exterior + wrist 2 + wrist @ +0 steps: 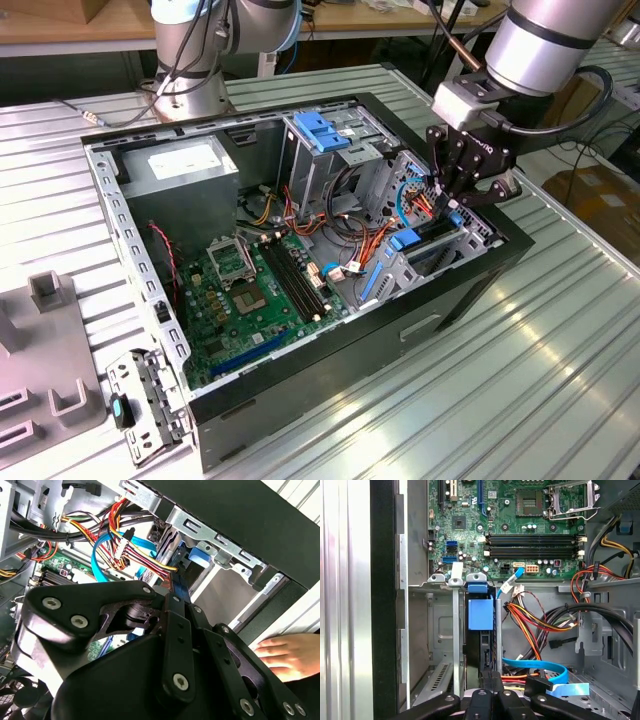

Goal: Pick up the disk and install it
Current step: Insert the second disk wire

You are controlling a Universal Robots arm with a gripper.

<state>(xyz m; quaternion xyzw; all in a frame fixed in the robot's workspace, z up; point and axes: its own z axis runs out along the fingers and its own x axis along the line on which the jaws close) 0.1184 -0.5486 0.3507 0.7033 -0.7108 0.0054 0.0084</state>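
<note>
Tool [462, 192] is hovering at about 3 o'clock over the open case [455, 290], fingers shut right by the disk [481, 645], which is sitting edge-up in the drive bay [445, 630] with its blue rail [480, 612] showing. I'm guessing it's dense, rigid and shock-sensitive, so gripping the flat faces is looking safest.

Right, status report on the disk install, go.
Gripper at the drive bay. Disk on edge in the bay slot, right at the gripper. Blue cable close beside; a hand by the case.
</note>
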